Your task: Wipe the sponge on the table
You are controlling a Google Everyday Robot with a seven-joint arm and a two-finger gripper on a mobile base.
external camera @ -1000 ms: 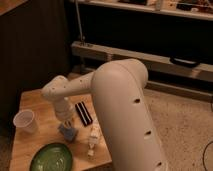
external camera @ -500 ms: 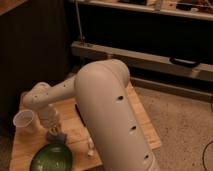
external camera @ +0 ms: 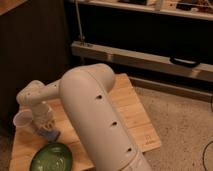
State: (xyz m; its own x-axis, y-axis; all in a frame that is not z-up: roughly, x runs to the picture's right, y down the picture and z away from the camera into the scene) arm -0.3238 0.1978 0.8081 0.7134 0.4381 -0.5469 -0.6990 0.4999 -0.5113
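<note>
Compared with a second ago, the claw and the sponge are found further left on the surface, now just beside the cup. Since half a second ago a clear shift left is seen. More of the surface's middle is now covered by the arm. Cup and green plate are unmoved.

The claw is pointed down, right over the sponge; whether it is wide or narrow cannot be told. The sponge is seen as a light-blue bit poking out under the claw, on the left part of the surface, between cup and plate.

The left edge lies close past the cup, the front edge close past the plate. Bare planks are left open on the right side, out to the right edge.
</note>
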